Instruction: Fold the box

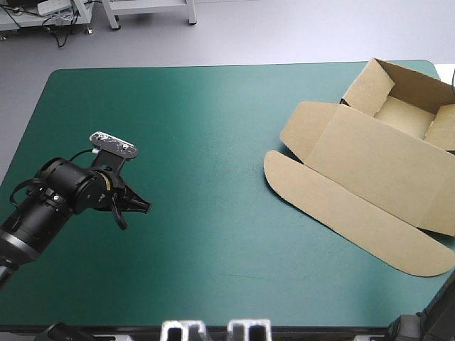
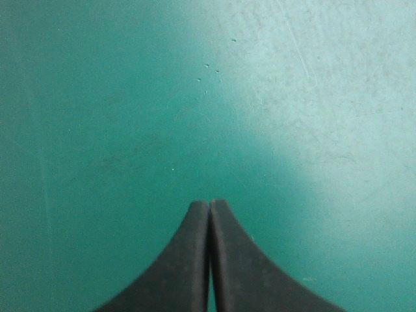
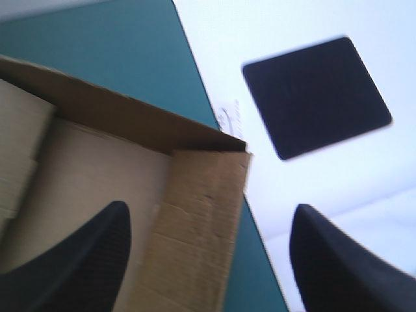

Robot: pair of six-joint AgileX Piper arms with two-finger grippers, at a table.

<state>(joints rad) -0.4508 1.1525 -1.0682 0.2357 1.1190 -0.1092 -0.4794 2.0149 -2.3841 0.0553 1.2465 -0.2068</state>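
The brown box lies at the right of the frame in the high view, on the teal-green tabletop: an open tray at the upper right, its lid flat and reaching toward the lower right. The left end effector is at the lower left, well apart from it, black fingers pressed together. The right end effector is spread wide above a corner of the tray, by the tabletop's edge

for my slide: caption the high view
Open brown box, lid flat, on the right; left hand shut over teal-green cover.
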